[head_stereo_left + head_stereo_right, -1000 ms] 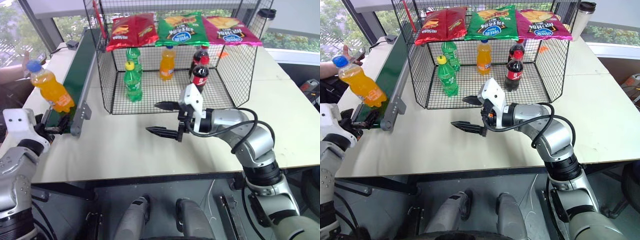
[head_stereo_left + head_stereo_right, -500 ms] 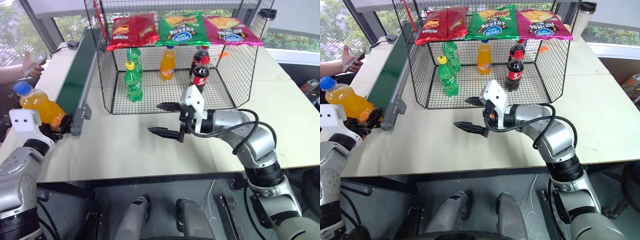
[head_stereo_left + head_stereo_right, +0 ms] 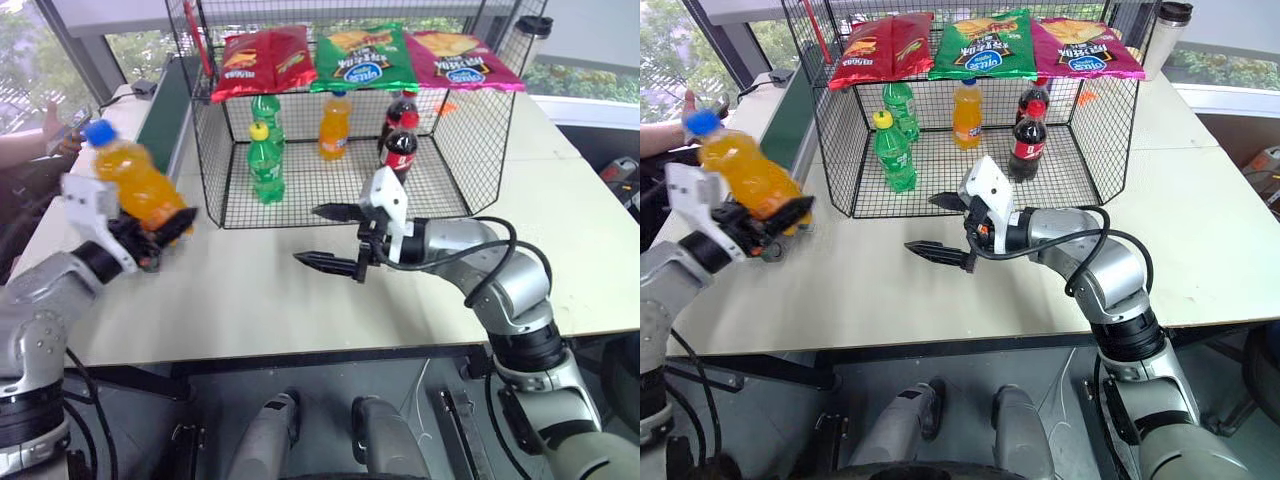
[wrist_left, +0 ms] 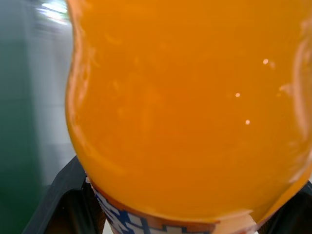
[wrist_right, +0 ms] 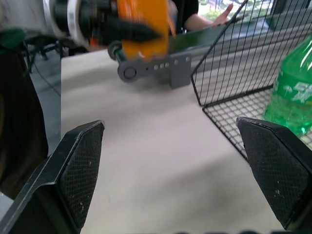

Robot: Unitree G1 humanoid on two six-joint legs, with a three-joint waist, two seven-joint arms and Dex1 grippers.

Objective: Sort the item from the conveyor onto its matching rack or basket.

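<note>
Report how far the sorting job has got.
Done: the orange soda bottle is off the conveyor, held by the left gripper. In hand: it hangs over the table, tilted. Left: handing it to the right gripper to place in the wire basket. The right gripper waits open.

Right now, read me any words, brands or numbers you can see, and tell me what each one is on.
Red chip bag: print too small to read.
Green chip bag: blue oval logo, lettering unreadable.
Pink chip bag: same kind of logo, unreadable.
Cola bottle: label script too small to read.
Orange bottle in left gripper: label blurred.
</note>
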